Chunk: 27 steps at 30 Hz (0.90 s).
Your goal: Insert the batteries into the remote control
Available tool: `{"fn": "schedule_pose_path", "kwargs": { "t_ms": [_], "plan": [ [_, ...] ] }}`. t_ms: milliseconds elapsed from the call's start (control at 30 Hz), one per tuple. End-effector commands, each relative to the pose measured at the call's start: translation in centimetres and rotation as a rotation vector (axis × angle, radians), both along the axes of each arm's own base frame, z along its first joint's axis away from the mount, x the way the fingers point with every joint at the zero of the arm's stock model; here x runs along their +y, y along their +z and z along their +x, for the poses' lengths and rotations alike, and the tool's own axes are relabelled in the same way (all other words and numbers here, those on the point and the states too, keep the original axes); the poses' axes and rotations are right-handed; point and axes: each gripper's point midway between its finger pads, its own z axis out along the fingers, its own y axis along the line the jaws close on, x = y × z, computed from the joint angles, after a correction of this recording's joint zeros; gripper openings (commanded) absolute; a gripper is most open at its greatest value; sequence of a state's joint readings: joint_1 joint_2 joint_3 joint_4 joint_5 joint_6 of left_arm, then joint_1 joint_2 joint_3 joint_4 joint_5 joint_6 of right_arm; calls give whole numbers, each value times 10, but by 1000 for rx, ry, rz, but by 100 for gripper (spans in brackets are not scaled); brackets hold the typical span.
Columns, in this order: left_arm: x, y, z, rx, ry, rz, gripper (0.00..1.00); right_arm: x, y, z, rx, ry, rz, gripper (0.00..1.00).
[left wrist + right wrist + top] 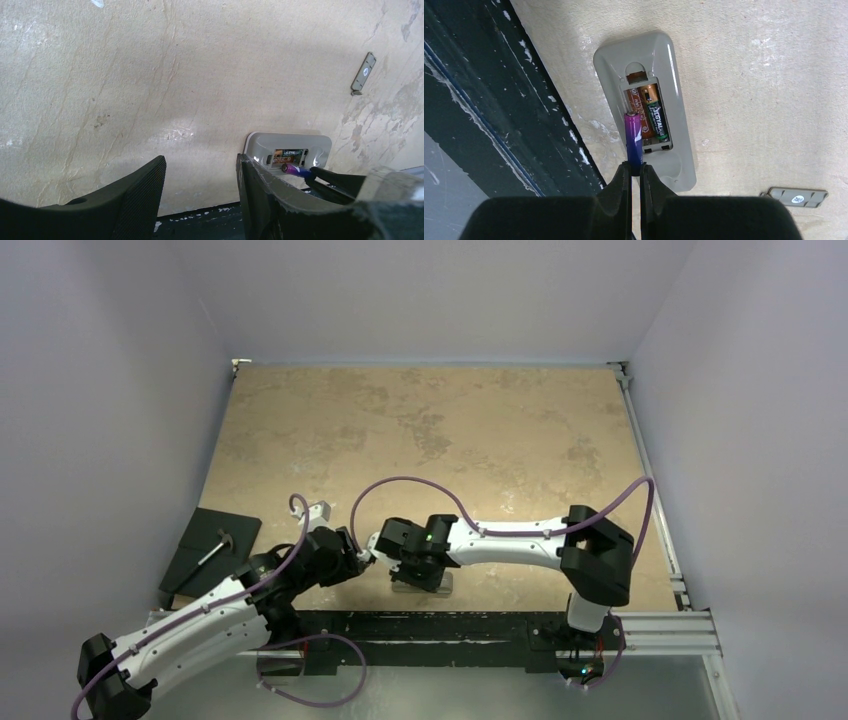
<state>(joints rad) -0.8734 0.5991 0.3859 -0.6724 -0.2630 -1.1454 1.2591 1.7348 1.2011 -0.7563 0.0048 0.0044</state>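
Right gripper (634, 170) pinches 1 slim purple cylindrical battery (633, 137), its tip over the recess of the oblong grey-backed plastic remote (614, 65) just ahead; left gripper (200, 160) fingers gape wide, empty.

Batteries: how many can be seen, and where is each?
2. A dark one lies in the remote. A purple one is pinched at its end by the right gripper, its free end over the remote beside the dark one. Others may be hidden under the arms.
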Motion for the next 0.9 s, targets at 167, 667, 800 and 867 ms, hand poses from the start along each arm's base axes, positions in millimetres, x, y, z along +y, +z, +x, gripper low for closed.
{"fn": "schedule_pose_path", "kwargs": {
  "t_ms": [167, 667, 800, 867],
  "plan": [
    [-5, 14, 7, -34, 19, -38, 54, 7, 5, 2, -23, 38, -8, 11],
    [-8, 14, 8, -34, 10, -39, 54, 7, 7, 9, -62, 30, -21, 20],
    [-9, 14, 8, -35, 6, -39, 54, 12, 10, 11, -76, 25, -4, 27],
    [-9, 13, 8, -34, 5, -37, 54, 14, 12, 11, -74, 23, 8, 31]
  ]
}}
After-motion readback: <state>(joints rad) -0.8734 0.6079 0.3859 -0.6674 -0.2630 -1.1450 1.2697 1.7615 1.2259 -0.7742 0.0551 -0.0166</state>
